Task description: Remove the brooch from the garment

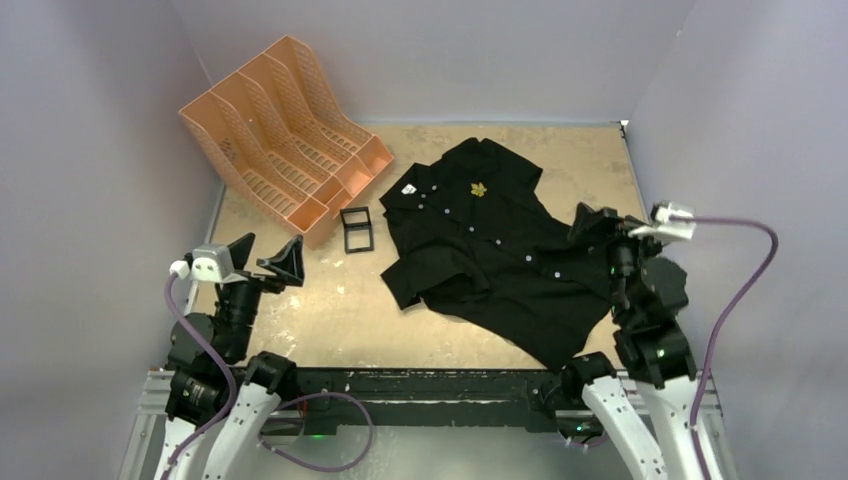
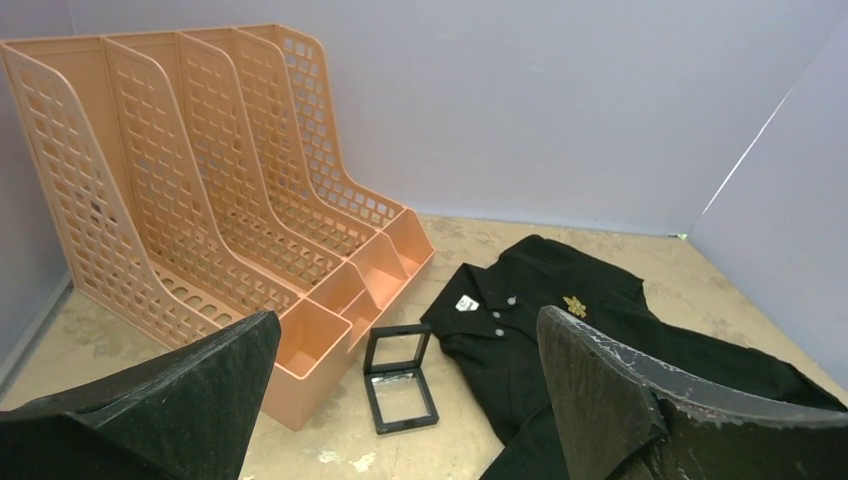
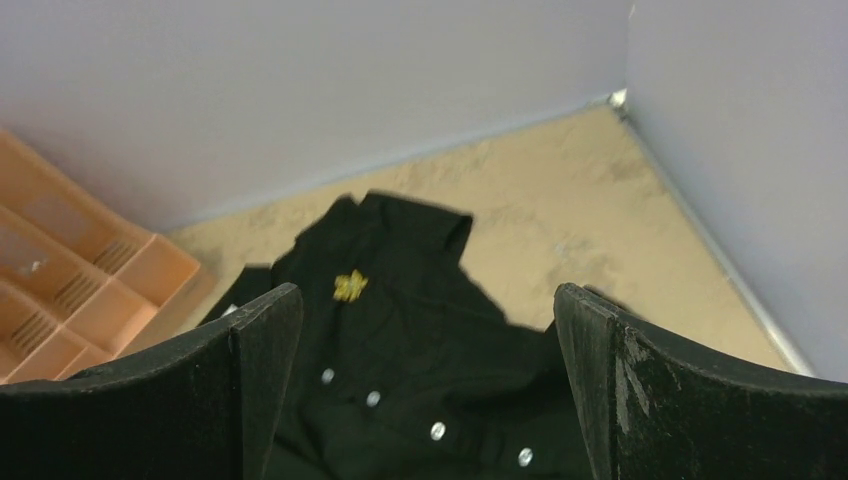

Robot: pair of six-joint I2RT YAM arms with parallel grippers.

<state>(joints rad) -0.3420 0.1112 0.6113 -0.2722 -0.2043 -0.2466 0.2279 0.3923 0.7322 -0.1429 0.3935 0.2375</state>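
Observation:
The black shirt [image 1: 500,250] lies flat on the table, collar and white neck label toward the far left. The gold leaf brooch [image 1: 479,189] is pinned on its chest near the collar. It also shows in the left wrist view [image 2: 574,306] and the right wrist view [image 3: 350,286]. My left gripper [image 1: 268,252] is open and empty, hovering left of the shirt. My right gripper [image 1: 603,222] is open and empty, above the shirt's right edge; the shirt [image 3: 420,360] lies between its fingers in the right wrist view.
An orange slotted file organizer [image 1: 285,135] stands at the back left. A small open black case [image 1: 357,229] lies between it and the shirt, also seen in the left wrist view [image 2: 400,380]. Walls enclose the table on three sides.

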